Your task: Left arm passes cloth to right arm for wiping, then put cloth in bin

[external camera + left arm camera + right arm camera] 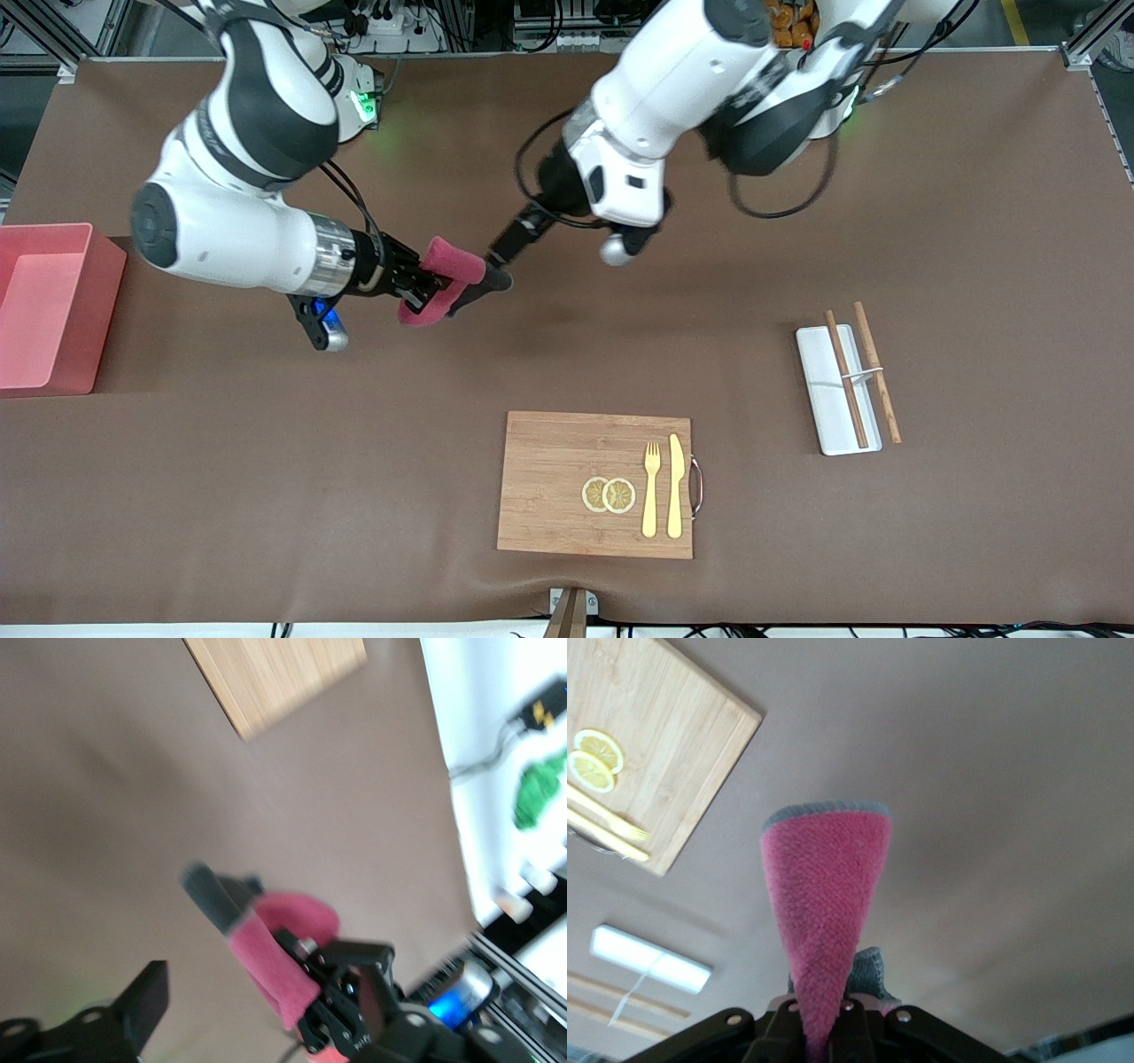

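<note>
The crimson-pink cloth (452,261) with its dark grey part hangs in the air over the middle of the table, folded over my right gripper (427,289). The right gripper is shut on the cloth (824,886), and its jaws (824,1020) pinch the narrow end. My left gripper (499,270) is right beside the cloth, open. In the left wrist view one finger (142,1001) stands well apart from the cloth (275,957), and the right gripper's black fingers (350,992) clamp the cloth. The salmon-pink bin (97,301) stands at the right arm's end of the table.
A wooden board (549,478) with two lemon slices (608,494), a yellow fork and a knife lies nearer the front camera. A white oblong tray (828,408) with wooden chopsticks lies toward the left arm's end.
</note>
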`<move>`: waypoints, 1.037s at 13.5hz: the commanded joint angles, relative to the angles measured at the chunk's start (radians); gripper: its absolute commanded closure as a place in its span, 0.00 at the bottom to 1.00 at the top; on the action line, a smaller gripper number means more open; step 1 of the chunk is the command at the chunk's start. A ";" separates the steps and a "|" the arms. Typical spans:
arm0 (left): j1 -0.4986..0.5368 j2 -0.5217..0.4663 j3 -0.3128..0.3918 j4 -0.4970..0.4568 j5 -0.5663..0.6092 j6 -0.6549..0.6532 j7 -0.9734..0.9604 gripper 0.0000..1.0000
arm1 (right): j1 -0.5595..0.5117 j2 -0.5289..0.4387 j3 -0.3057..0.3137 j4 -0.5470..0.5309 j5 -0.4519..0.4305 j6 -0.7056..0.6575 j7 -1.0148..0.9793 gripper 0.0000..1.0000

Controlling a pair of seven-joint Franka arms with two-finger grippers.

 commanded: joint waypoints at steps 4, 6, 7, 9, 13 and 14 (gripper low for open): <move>0.324 -0.125 -0.003 -0.018 0.049 -0.467 0.533 0.00 | 0.003 0.104 0.003 -0.120 -0.060 0.249 -0.241 1.00; 0.403 -0.145 0.000 -0.022 0.086 -0.558 0.676 0.00 | -0.049 0.142 0.000 -0.145 -0.060 0.288 -0.379 1.00; 0.438 -0.162 -0.003 -0.025 0.138 -0.603 0.758 0.00 | -0.093 0.155 0.000 -0.160 -0.060 0.302 -0.460 1.00; 0.500 -0.182 -0.001 -0.024 0.151 -0.624 0.921 0.00 | -0.179 0.166 -0.002 -0.194 -0.063 0.303 -0.636 1.00; 0.524 -0.185 0.002 -0.019 0.203 -0.647 1.067 0.00 | -0.406 0.167 -0.002 -0.213 -0.242 0.253 -0.965 1.00; 0.525 -0.188 0.000 -0.015 0.226 -0.652 1.083 0.00 | -0.463 0.166 -0.002 -0.206 -0.283 0.242 -1.046 1.00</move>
